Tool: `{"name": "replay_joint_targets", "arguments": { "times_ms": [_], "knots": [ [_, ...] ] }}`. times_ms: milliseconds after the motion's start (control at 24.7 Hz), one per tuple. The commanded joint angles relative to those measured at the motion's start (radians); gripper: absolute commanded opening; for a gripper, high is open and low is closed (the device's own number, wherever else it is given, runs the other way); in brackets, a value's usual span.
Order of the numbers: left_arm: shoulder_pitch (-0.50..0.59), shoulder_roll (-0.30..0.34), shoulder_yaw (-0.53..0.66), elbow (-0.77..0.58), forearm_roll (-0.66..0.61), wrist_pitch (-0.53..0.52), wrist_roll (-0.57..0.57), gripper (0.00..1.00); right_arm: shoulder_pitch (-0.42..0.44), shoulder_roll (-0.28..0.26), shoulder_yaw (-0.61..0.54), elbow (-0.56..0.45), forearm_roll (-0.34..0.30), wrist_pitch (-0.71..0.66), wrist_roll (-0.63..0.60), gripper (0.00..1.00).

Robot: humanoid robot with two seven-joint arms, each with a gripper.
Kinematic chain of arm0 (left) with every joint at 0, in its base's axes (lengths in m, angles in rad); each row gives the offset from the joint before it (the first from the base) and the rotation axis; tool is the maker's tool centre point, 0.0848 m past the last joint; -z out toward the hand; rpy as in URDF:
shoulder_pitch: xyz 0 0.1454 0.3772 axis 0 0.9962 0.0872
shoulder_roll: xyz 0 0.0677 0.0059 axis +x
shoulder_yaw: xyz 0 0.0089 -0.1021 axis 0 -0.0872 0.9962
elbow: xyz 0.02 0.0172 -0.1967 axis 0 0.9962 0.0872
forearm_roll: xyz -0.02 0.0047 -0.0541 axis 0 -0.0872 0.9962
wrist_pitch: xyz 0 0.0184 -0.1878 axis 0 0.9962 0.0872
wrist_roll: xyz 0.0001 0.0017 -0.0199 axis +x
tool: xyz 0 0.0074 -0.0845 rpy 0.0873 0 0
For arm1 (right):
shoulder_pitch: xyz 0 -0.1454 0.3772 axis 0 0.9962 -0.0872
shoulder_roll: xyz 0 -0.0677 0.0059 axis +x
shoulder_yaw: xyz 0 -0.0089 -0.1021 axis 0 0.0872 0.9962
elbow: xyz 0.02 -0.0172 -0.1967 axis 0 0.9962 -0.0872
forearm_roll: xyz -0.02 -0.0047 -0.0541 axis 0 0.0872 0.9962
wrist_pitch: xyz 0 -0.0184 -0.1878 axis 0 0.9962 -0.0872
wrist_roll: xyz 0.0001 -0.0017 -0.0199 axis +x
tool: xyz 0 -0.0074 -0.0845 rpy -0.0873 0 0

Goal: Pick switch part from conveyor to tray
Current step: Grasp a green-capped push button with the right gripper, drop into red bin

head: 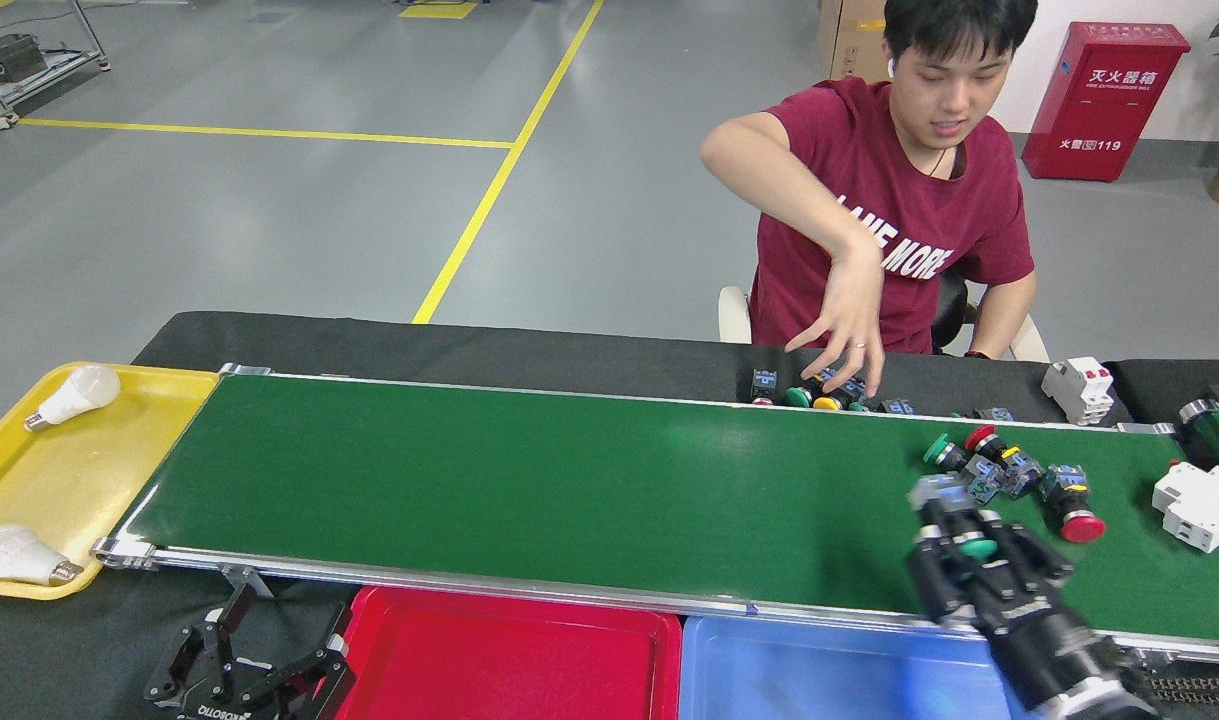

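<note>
The conveyor is a long green belt with silver rails running across the table. Near its right end lies a cluster of switch parts with green, red and yellow caps. My right gripper hovers over the belt just left of and in front of that cluster, blurred, shut on a green-capped switch part. My left gripper hangs low over the black table in front of the belt's left end, fingers spread open and holding nothing. A red tray and a blue tray sit below the belt's front rail.
A person's hand reaches down to loose switch parts on the black table behind the belt. One white breaker lies on the belt's right end, another white breaker behind it. A yellow tray at left holds two bulbs.
</note>
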Motion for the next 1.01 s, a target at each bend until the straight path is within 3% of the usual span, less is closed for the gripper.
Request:
{"name": "replay_joint_targets", "arguments": {
  "times_ms": [0,40,81,121,364,566,688,849,971],
  "knots": [
    [-0.014,0.014,-0.001,-0.009,-0.002,0.001,0.006,1.00,-0.024,0.005,0.104,-0.017,0.015,-0.010,0.036,0.21],
    [-0.014,0.017,-0.001,-0.008,-0.002,0.001,0.006,1.00,-0.027,0.009,0.153,-0.015,0.021,-0.007,0.045,0.40],
    [-0.015,0.018,-0.001,-0.006,-0.002,0.001,0.006,1.00,-0.031,0.019,0.189,-0.015,0.019,0.001,0.056,0.73],
    [-0.017,0.017,-0.001,-0.005,-0.002,0.001,0.006,1.00,-0.042,0.029,0.213,-0.015,0.018,0.012,0.077,0.96],
    [-0.018,0.021,-0.001,-0.001,-0.002,0.001,0.006,1.00,-0.085,0.040,0.213,-0.018,0.007,0.018,0.108,0.97],
    [-0.008,0.023,0.005,-0.003,-0.001,0.002,0.006,1.00,-0.082,0.048,-0.034,-0.024,0.007,0.085,0.090,0.93],
    [0.012,0.021,0.011,-0.008,0.002,0.002,0.006,1.00,-0.060,0.031,-0.141,-0.026,0.008,0.233,-0.025,0.92],
    [0.025,0.021,0.034,-0.009,0.004,0.002,0.006,1.00,0.055,-0.026,-0.207,-0.041,0.013,0.575,-0.147,0.94],
    [0.026,0.021,0.037,-0.008,0.004,0.002,0.006,1.00,0.225,-0.113,-0.206,-0.056,0.011,0.621,-0.222,0.96]
  ]
}}
